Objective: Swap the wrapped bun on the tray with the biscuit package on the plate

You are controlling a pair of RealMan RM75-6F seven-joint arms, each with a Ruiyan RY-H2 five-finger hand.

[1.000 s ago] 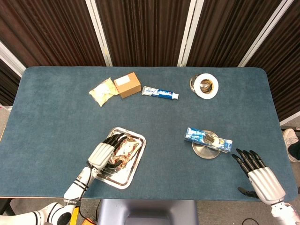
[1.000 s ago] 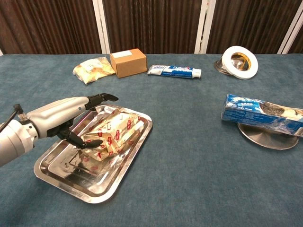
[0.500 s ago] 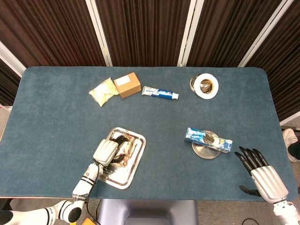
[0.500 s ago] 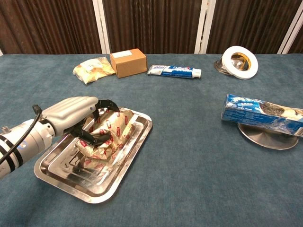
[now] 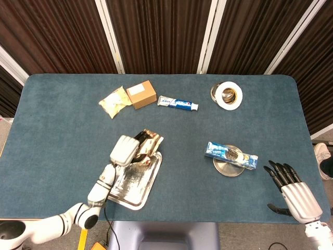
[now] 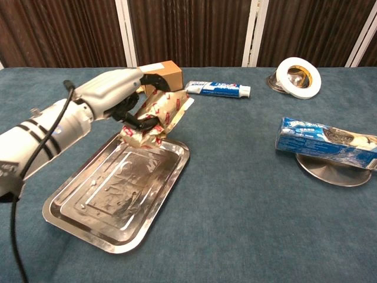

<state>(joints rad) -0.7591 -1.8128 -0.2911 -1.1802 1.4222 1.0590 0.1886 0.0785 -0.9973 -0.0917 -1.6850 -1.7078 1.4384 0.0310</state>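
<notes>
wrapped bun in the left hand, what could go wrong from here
The left hand holds the wrapped bun by its crinkly wrapper above the tray; the loose wrapper might slip from the fingers. The biscuit package covers the plate and overhangs it, so setting the bun there now could knock it off.

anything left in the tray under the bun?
No. The left hand holds the wrapped bun lifted above the tray; its visible floor is bare. The far corner under the bun is hidden.
</notes>
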